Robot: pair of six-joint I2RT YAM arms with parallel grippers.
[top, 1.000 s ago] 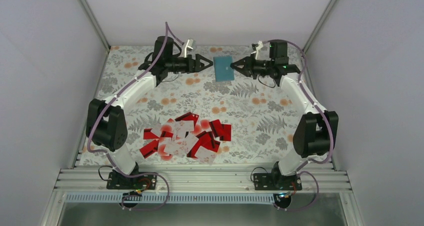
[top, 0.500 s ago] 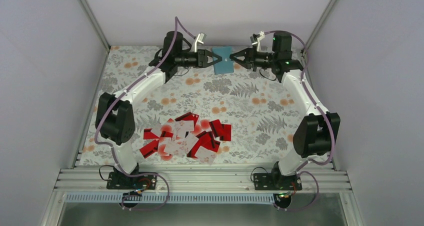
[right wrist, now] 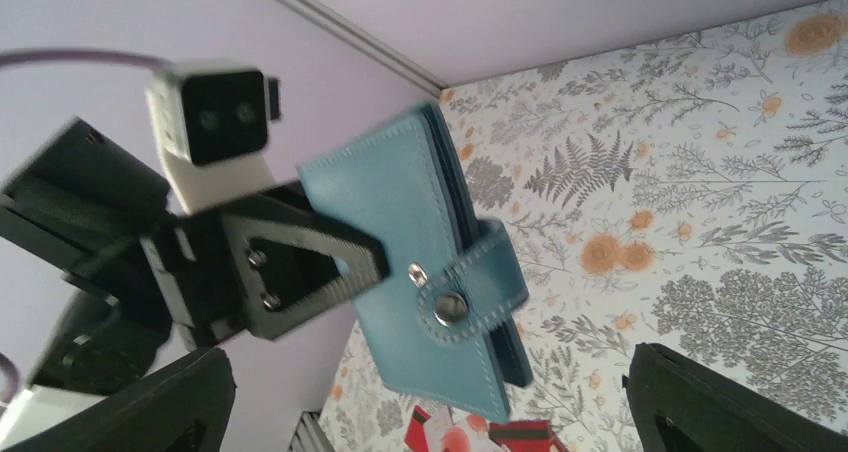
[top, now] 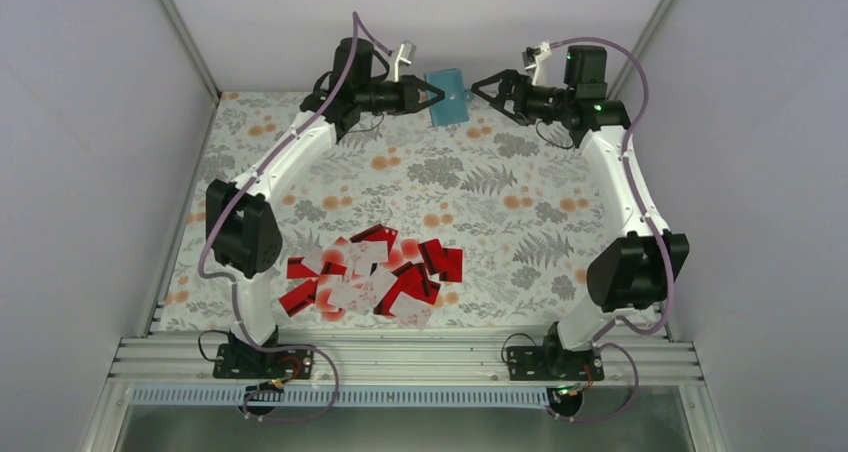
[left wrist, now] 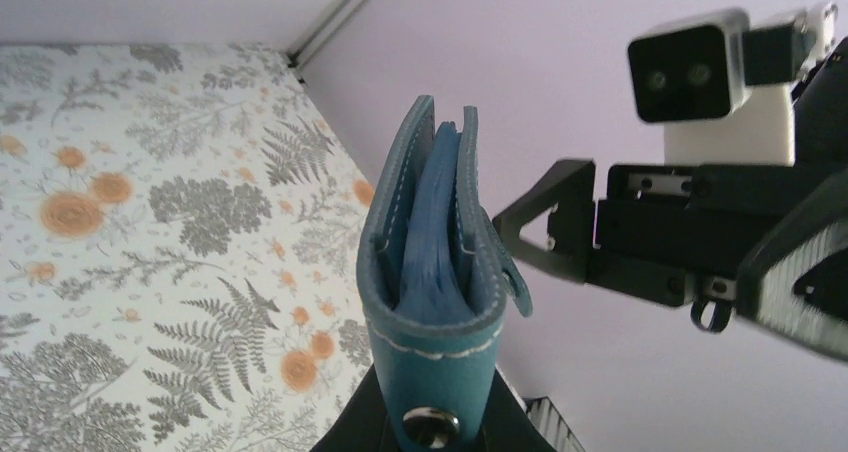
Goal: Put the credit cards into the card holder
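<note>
The teal card holder (top: 447,95) hangs in the air near the back wall, its clasp tab unsnapped. My left gripper (top: 428,94) is shut on its left edge; in the left wrist view the card holder (left wrist: 435,272) stands edge-on between my fingers (left wrist: 355,427). My right gripper (top: 487,83) is open just to the right of it and not touching; from the right wrist the card holder (right wrist: 420,262) hangs ahead of the wide-spread fingers (right wrist: 150,412). The credit cards (top: 370,277), red and white, lie in a loose pile on the near table.
The floral tablecloth (top: 520,202) covers the table. The back wall and corner rails (top: 640,42) stand close behind both grippers. The two wrists face each other a short gap apart.
My left gripper closed on the card holder and raised it toward the back wall. My right gripper let go, opened wide and drew back to the right.
</note>
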